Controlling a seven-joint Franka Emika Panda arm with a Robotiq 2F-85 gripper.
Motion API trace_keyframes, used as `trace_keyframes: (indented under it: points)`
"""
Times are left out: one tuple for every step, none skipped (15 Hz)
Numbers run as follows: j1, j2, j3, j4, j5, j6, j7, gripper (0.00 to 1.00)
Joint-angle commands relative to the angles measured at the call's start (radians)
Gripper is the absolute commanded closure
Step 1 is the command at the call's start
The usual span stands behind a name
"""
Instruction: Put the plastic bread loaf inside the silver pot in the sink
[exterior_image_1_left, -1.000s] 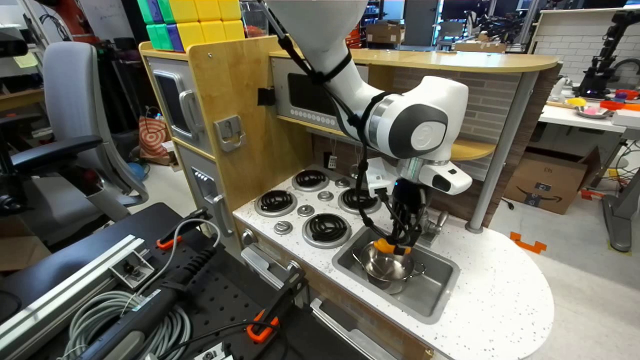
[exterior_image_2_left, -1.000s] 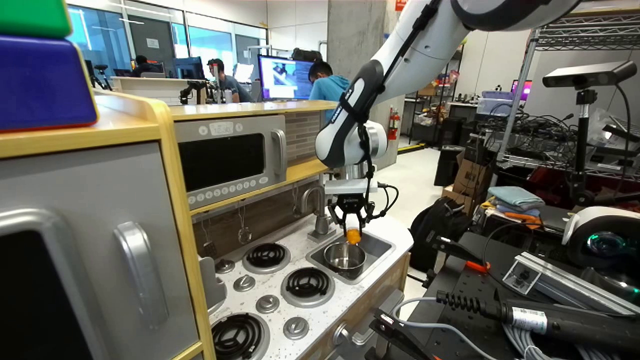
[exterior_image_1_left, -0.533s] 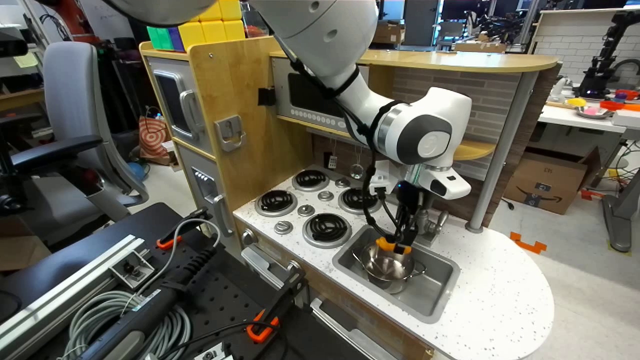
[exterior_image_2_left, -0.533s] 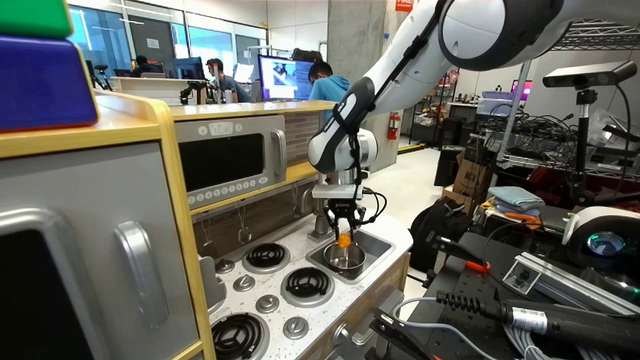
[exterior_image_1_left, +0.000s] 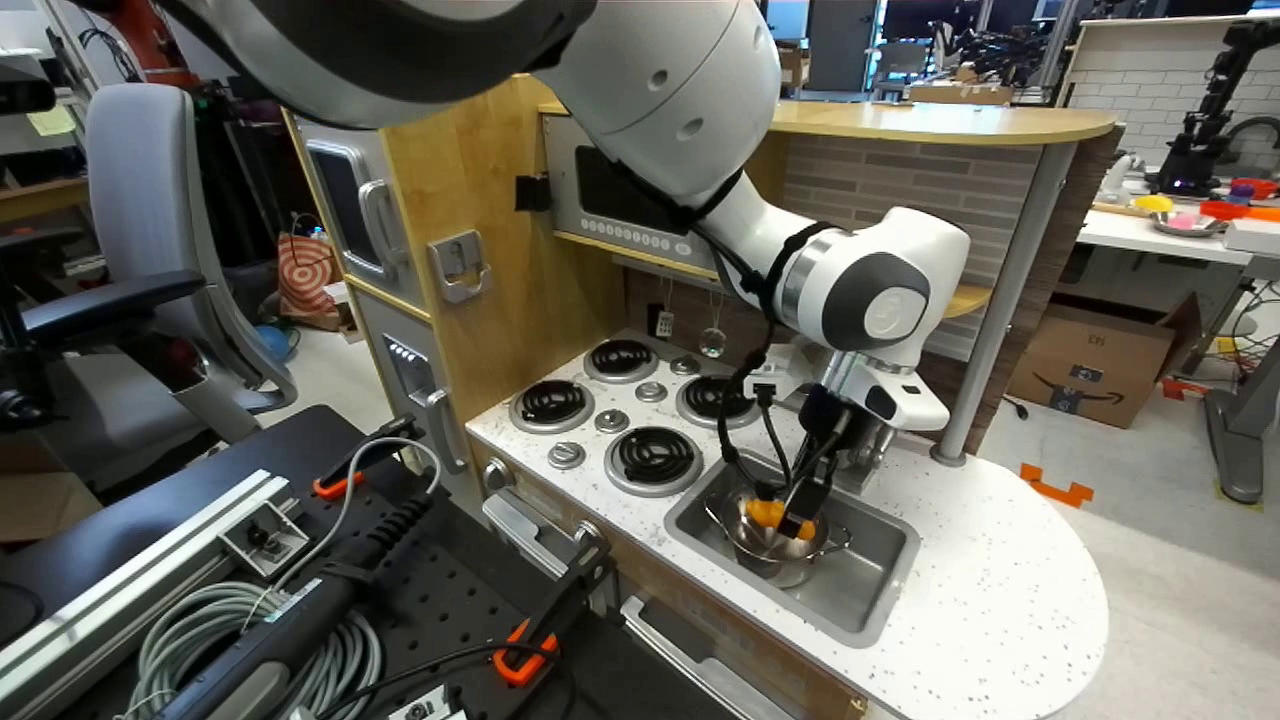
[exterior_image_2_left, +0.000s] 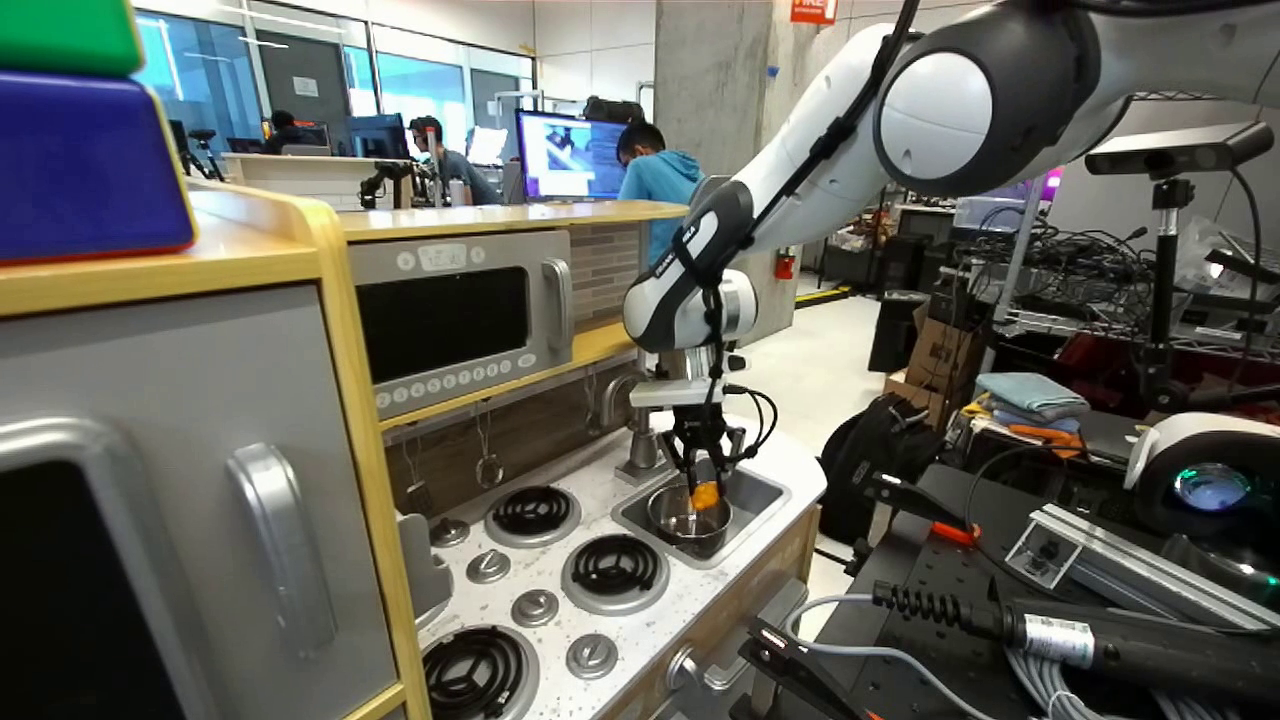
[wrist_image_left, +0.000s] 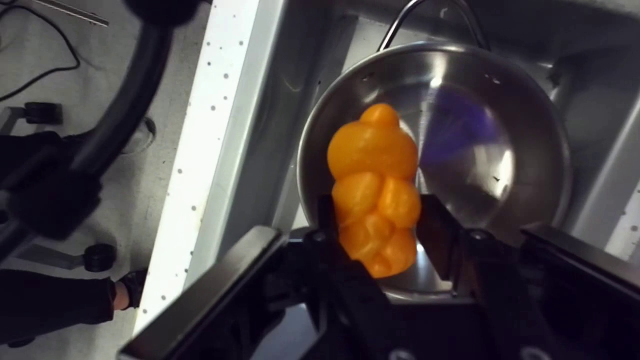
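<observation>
The hand (wrist_image_left: 378, 215) has come lower in the last half second and now leans in an exterior view, where it hung nearly straight before. The bread (wrist_image_left: 375, 185) has gone down with it: in both exterior views it now shows against the mouth of the pot (wrist_image_left: 536, 155), where it had been up at the back rim. The fingers (wrist_image_left: 437, 232) are clamped on the bread, one on each side toward its near end, and its knobbly far end sticks out ahead of them.

The pot stands in the sink (exterior_image_1_left: 865, 575), right beneath the hand, with most of its bare bottom to the hand's right in the wrist view. The worktop (wrist_image_left: 197, 175) shows as a pale strip well off to the hand's left.

I take this to mean that the carrying is about done and the lowering has begun, with only the letting go left. Whether the bread touches the pot's floor I cannot tell. Its near end seems close to the rim just under the hand, so letting go here might catch it there; a little farther down and to the hand's right, then spreading the fingers, looks safer
</observation>
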Motion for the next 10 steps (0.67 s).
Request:
trace_keyframes:
  points:
    - [-0.034,0.081,0.011,0.158,0.0,-0.113,0.053,0.8]
    - [-0.039,0.091,0.01,0.178,-0.004,-0.12,0.059,0.8]
    - [-0.043,0.099,0.01,0.195,-0.005,-0.124,0.064,0.8]
    - [-0.046,0.106,0.013,0.211,-0.006,-0.123,0.066,0.31]
    - [-0.048,0.11,0.015,0.22,-0.006,-0.115,0.065,0.3]
    - [-0.051,0.112,0.017,0.228,-0.006,-0.109,0.064,0.23]
    - [-0.052,0.116,0.02,0.237,-0.006,-0.097,0.059,0.16]
    - [-0.052,0.12,0.022,0.247,-0.007,-0.087,0.057,0.08]
    - [-0.052,0.121,0.026,0.251,-0.005,-0.086,0.054,0.02]
    - [-0.05,0.111,0.032,0.242,-0.004,-0.084,0.048,0.0]
